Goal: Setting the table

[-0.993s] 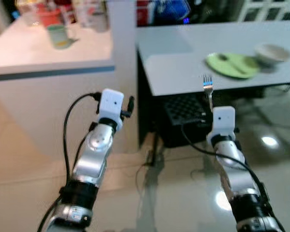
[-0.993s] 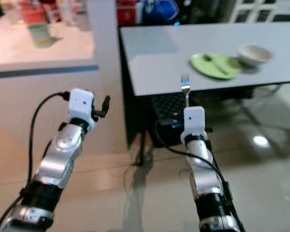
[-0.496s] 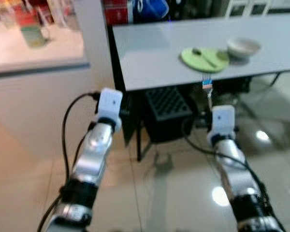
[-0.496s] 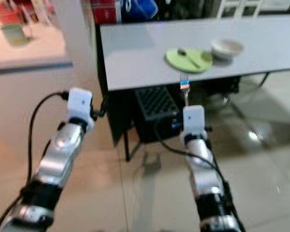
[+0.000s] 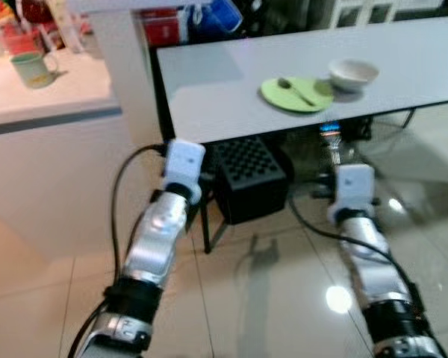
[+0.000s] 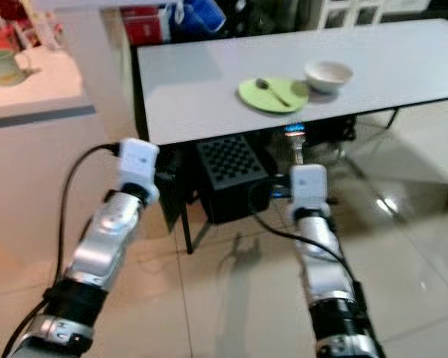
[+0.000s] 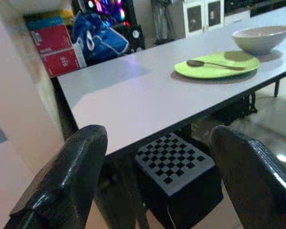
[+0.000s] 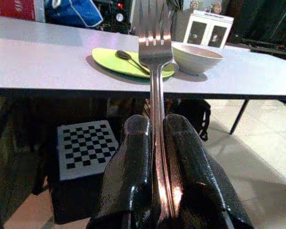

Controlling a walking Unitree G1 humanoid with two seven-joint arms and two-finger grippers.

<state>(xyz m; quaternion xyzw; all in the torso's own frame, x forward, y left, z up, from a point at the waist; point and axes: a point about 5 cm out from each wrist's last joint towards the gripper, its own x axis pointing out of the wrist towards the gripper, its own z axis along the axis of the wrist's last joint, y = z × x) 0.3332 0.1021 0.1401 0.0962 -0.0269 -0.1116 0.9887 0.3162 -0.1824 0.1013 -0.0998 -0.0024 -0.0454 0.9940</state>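
Note:
My right gripper is shut on a silver fork, tines pointing up; the fork stands in front of the grey table's near edge. On the grey table lies a green plate with a spoon on it, and a white bowl sits just right of the plate. My left gripper is open and holds nothing; it is raised left of the table's near corner, pointing at the table.
A black checkered box stands under the table. A white counter with a green mug and other items is to the left. Red boxes and a blue bag lie behind the table. Glossy tiled floor lies below.
The camera has shifted, so the table sits more centred and slightly farther away. Both arms keep their poses, the right still holding the fork upright.

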